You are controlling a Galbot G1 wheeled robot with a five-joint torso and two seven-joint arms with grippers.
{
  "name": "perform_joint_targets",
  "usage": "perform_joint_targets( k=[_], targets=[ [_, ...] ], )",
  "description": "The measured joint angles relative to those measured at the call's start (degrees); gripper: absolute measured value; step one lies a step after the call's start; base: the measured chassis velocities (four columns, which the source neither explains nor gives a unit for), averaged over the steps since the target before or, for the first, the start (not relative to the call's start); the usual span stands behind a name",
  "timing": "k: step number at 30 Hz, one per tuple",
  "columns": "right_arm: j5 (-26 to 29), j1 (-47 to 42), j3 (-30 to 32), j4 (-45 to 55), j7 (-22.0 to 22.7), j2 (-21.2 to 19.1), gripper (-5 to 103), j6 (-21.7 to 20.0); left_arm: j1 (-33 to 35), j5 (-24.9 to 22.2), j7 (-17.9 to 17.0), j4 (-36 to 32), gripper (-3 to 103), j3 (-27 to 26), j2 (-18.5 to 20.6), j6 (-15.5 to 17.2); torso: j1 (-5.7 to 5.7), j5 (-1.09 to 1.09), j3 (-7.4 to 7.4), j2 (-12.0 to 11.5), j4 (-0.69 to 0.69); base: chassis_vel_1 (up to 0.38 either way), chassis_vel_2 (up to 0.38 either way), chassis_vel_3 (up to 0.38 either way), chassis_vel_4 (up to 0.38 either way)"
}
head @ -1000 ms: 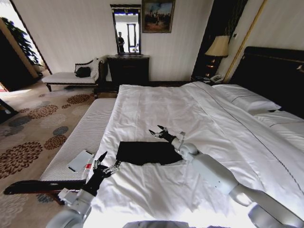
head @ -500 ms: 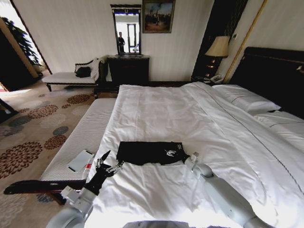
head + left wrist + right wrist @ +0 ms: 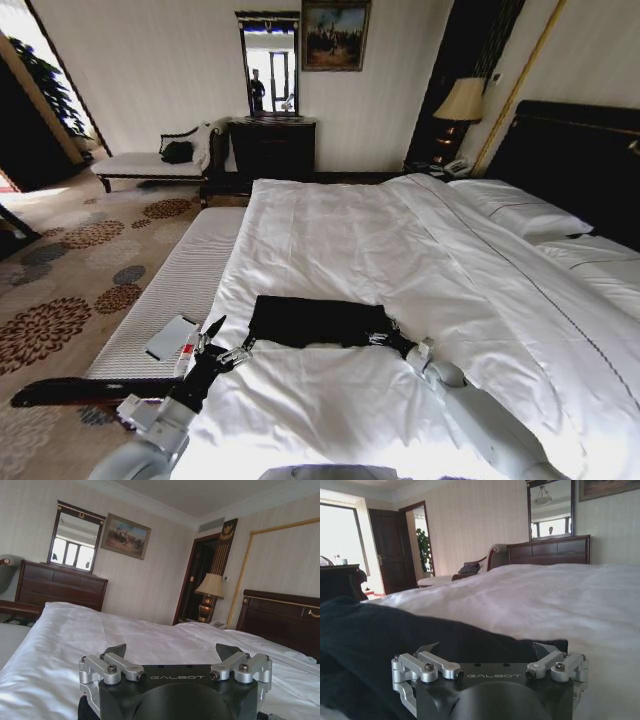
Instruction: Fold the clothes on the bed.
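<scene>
**Two open jaws, one now down at the shirt's right end**

Both sets of jaws stand spread, holding nothing. A second ago the right gripper (image 3: 381, 338) hovered above the far edge of the black T-shirt (image 3: 315, 321); it has since dropped to the shirt's right end, low against the fabric — probably lining up a pinch for another fold. The left gripper (image 3: 216, 345) has barely moved, waiting just left of the shirt at the near-left edge of the bed (image 3: 400, 230). The shirt lies as a flat, narrow band.
</scene>
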Motion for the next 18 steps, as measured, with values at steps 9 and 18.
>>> perform_joint_targets(
  k=[9, 18],
  targets=[
    [19.4, -8.2, 7.7, 16.9, 5.6, -4.8, 100, -10.4, -1.1, 0.4, 0.1, 0.1, 100, 1.3, -0.3, 0.0, 0.00, -0.01, 0.00, 0.0, 0.03, 0.000, 0.000, 0.000, 0.000],
    [42.5, -13.6, 15.3, 22.0, 4.9, -10.1, 100, -25.9, -1.8, 0.6, -0.2, 0.1, 100, 2.9, 0.0, 0.0, -0.01, -0.02, -0.01, 0.0, 0.04, 0.000, 0.000, 0.000, 0.000]
  ],
)
